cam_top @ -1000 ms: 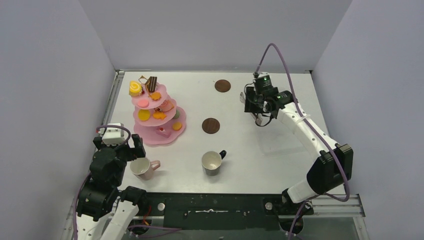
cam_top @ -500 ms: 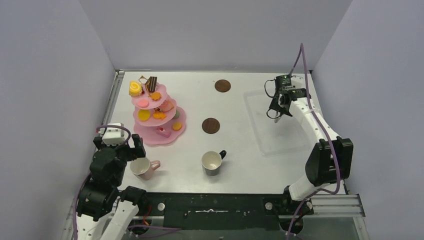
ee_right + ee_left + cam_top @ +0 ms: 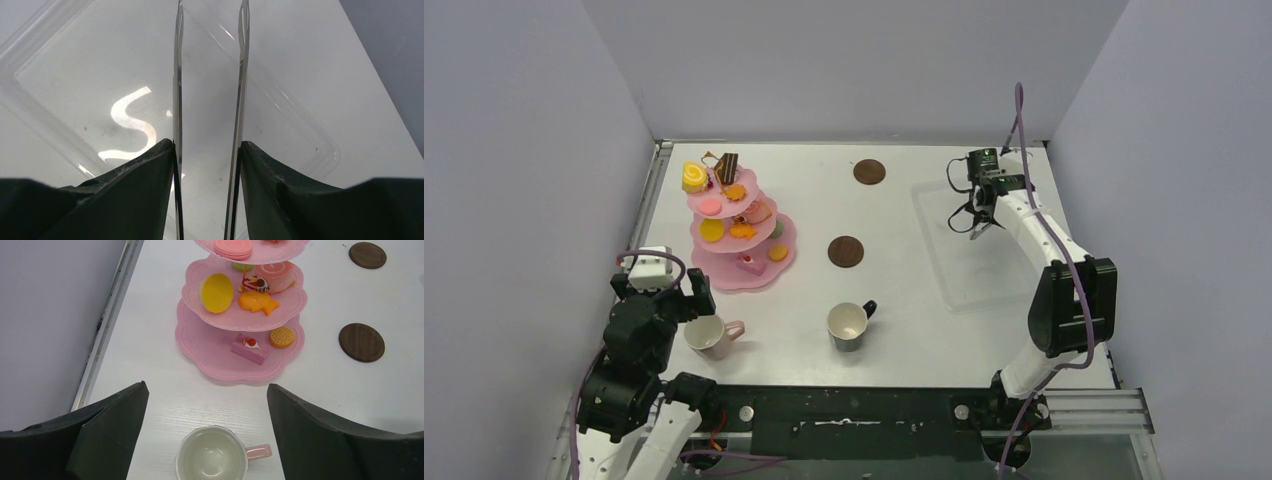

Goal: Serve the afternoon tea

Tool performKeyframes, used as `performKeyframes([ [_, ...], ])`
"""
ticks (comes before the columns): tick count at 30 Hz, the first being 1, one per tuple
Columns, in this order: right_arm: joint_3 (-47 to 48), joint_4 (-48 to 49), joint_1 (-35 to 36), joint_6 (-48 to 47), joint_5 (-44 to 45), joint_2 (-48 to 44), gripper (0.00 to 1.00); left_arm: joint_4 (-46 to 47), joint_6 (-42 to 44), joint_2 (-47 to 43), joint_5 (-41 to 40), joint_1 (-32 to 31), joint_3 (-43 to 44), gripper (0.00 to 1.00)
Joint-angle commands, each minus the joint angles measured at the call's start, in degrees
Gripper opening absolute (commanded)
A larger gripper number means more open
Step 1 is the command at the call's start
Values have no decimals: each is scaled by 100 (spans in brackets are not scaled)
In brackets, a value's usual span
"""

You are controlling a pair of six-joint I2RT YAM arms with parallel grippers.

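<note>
nearest, the left gripper (image 3: 206, 388) hangs with fingers spread wide over the pink mug (image 3: 212, 460), which stands upright at the table's (image 3: 904, 340) front-left, handle pointing right toward the black mug (image 3: 849, 325). a pinch on the rim alone could tip it or swing the handle round. beyond lie two coasters (image 3: 845, 251), both bare, and the pink stand (image 3: 210, 347), long axis vertical, pastries (image 3: 248, 346) on each tier. farthest, the right gripper (image 3: 207, 150) pinches the tongs (image 3: 177, 75) above the clear tray (image 3: 984, 280); released high, they may bounce out.
</note>
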Motion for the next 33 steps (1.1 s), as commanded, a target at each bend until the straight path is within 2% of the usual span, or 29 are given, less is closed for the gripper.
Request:
performKeyframes([
  [1, 151, 820, -45, 116, 812, -4, 50, 322, 41, -20, 53, -1, 38, 88],
  [13, 213, 1285, -128, 128, 1102, 1059, 51, 324, 41, -37, 8, -5, 24, 88],
  [21, 30, 1350, -83, 151, 989, 1573, 64, 319, 41, -12, -5, -1, 35, 88],
  [25, -2, 1313, -92, 105, 902, 1619, 65, 325, 41, -16, -6, -1, 38, 88],
  [30, 144, 1055, -90, 59, 780, 1546, 79, 329, 43, 49, 12, 2, 40, 88],
  [33, 190, 942, -93, -37, 651, 1418, 92, 330, 41, 50, 13, 8, 48, 88],
])
